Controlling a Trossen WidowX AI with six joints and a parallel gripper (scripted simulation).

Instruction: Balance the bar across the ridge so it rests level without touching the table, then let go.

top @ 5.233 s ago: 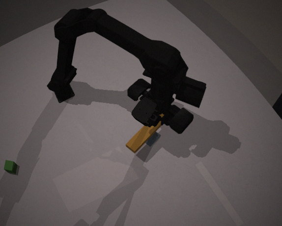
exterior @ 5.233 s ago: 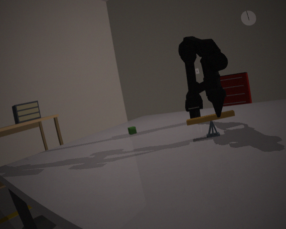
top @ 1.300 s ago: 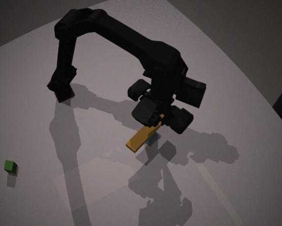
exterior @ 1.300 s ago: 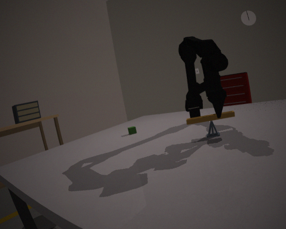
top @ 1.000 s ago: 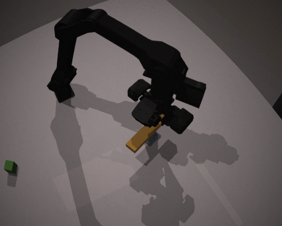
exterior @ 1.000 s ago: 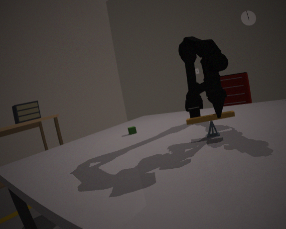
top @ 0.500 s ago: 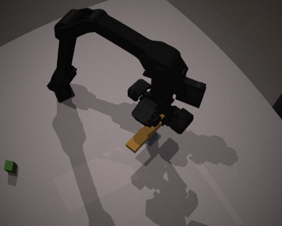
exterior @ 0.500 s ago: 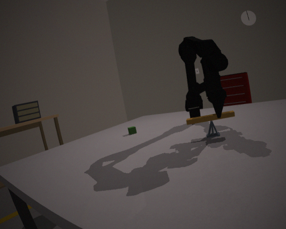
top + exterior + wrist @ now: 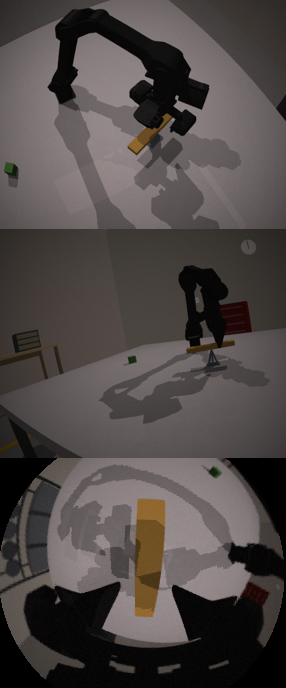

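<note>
The orange bar (image 9: 145, 136) (image 9: 197, 349) (image 9: 150, 543) lies across the top of the small blue-grey ridge (image 9: 155, 141) (image 9: 212, 359). In the exterior view its underside meets the ridge's peak, both ends are clear of the table, and it runs about parallel to the ridge's base, so it looks level. My gripper (image 9: 166, 126) (image 9: 219, 345) (image 9: 146, 586) is open, with a fingertip on each side of the bar and a gap on both sides in the wrist view. It stands off the ridge, toward one end of the bar. The bar hides the ridge in the wrist view.
A small green cube (image 9: 10, 169) (image 9: 132, 359) (image 9: 215, 472) stands on the table (image 9: 37, 139) (image 9: 82, 413), well away from the bar. The arm's shadow falls over the table around the ridge. A red cabinet (image 9: 236, 317) stands beyond the table.
</note>
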